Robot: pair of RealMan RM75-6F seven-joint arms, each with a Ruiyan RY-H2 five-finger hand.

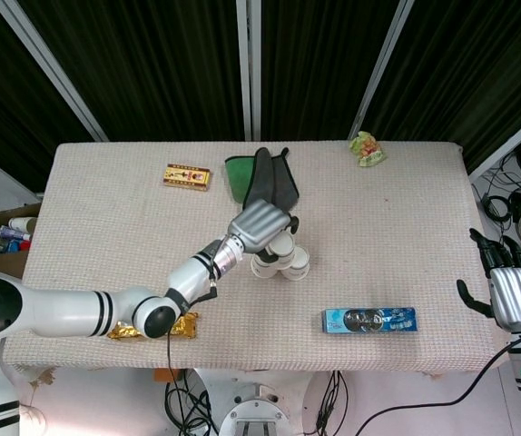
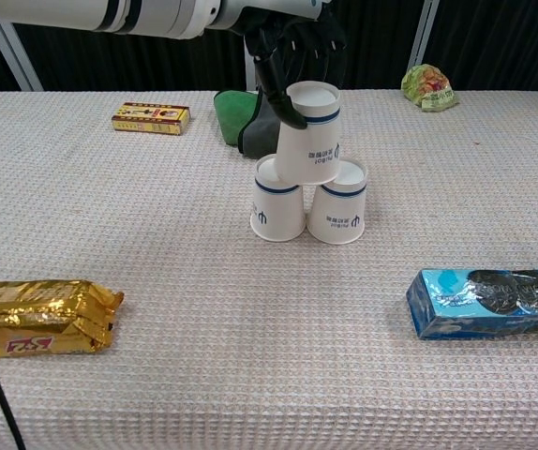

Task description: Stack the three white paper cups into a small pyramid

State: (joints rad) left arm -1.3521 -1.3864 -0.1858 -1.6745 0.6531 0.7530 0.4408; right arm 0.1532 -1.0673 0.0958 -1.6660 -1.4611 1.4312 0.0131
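Two white paper cups [image 2: 278, 199] [image 2: 340, 202] stand upside down side by side at mid-table. A third white cup [image 2: 308, 131] is upside down over the gap between them, slightly tilted, its rim at their tops. My left hand [image 2: 292, 47] grips this top cup from behind and above, fingers curled round its upper part. In the head view the left hand [image 1: 260, 222] covers only part of the top cup. My right hand [image 1: 512, 292] hangs off the table's right edge, fingers apart, holding nothing.
A green and black cloth [image 2: 241, 117] lies just behind the cups. A blue biscuit pack [image 2: 489, 300] is front right, a gold snack pack [image 2: 39, 317] front left, a small yellow box [image 2: 151, 118] back left and a green bag [image 2: 426, 86] back right.
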